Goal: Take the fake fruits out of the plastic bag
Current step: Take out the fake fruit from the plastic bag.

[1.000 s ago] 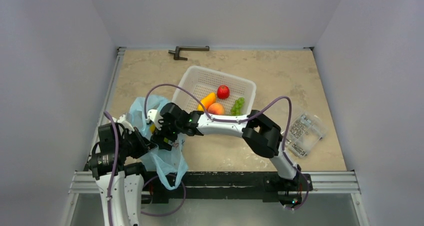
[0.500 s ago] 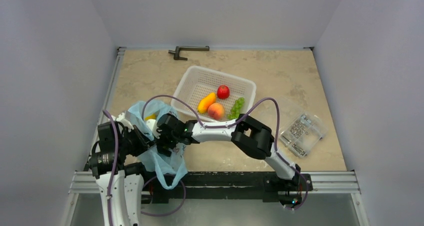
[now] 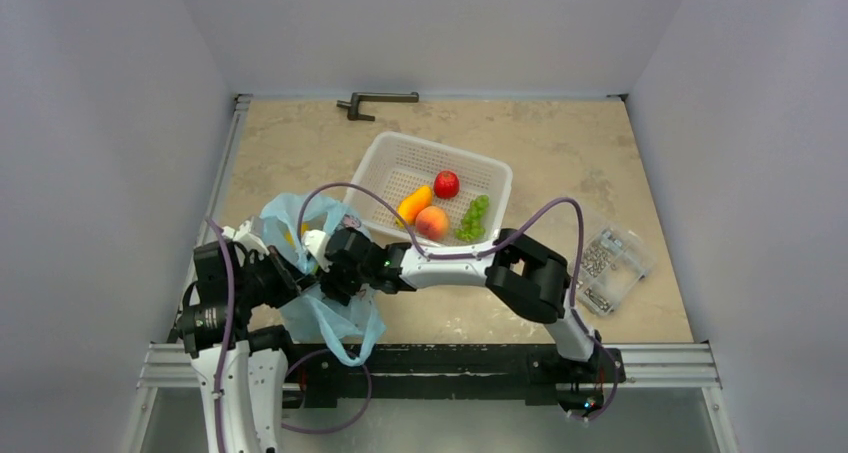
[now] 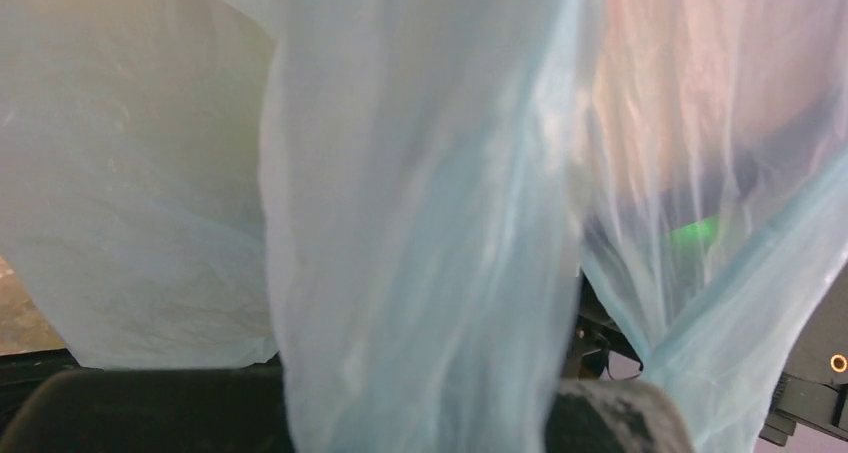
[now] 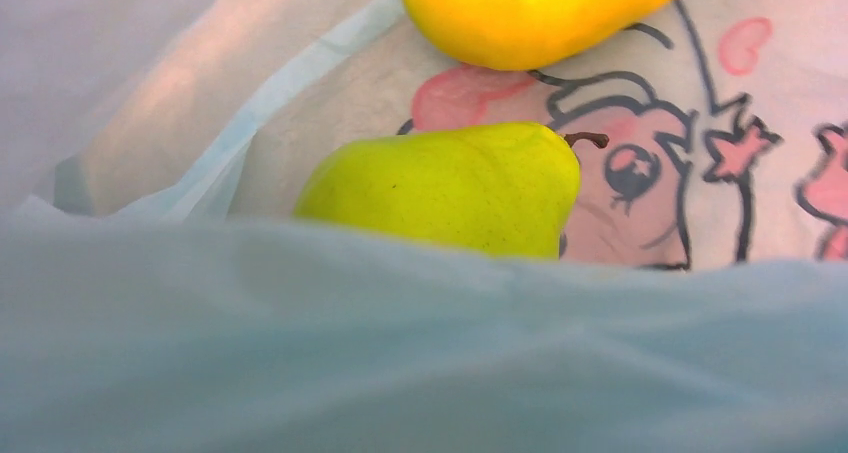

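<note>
R arm [image 3: 445, 264] shifted inside plastic bag [image 3: 335, 318], R fingers' state unclear, L fingers [image 4: 612, 420] prob pinching it

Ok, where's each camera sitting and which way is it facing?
Top external: fixed above and behind, looking down on the table; left arm and right arm meet at the plastic bag.
Left wrist: pressed against bag film, its dark fingers blurred at the bottom.
Right wrist: inside the bag, facing a green fruit and yellow fruit; no fingers visible.
Shared: all see the bag.
</note>
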### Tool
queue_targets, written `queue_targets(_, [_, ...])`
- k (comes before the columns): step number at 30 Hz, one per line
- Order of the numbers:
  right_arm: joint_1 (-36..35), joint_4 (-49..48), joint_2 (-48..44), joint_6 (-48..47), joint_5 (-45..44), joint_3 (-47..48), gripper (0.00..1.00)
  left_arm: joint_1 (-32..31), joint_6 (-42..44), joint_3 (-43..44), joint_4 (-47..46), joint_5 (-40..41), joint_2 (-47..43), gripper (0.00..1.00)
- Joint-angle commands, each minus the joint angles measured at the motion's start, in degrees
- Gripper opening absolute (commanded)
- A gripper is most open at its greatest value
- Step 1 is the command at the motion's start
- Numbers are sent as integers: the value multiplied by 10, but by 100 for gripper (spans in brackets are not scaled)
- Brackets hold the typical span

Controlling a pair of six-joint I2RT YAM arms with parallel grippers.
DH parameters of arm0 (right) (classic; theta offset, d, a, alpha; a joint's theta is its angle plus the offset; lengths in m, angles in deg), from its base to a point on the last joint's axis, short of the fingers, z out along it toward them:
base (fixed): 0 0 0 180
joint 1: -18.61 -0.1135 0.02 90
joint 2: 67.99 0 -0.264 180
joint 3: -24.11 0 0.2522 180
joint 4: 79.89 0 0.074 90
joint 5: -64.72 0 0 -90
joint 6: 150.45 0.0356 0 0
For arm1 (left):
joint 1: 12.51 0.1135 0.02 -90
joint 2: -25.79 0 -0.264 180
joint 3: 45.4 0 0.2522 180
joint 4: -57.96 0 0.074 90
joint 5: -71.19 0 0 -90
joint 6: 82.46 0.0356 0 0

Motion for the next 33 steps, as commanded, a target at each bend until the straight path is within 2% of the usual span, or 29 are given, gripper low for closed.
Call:
queue_targets(1, [0, -85, -88, 29, -60, -22, 25, 6, 4, 1, -1, 36, 1, 0])
queue_targets(9, [16, -93, -129, 69, -112, -55, 12, 6, 4, 6, 6, 48, -17, 0])
queue_targets(18, [31, -114, -200, 93, -30, -102, 8, 6, 1, 6, 7, 53, -14, 0])
queue_targets(23, [32, -114, -259, 84, -23, -142, 6, 5, 4, 8, 8, 53, -13, 0])
queue_targets(29, [31, -134, -373, 65, -73, -213, 6, 6, 11, 31, 30, 79, 7, 0])
queue_targets(33, [32, -142, -435, 42, -152, -250, 6, 5, 24, 46, 42, 102, 16, 0])
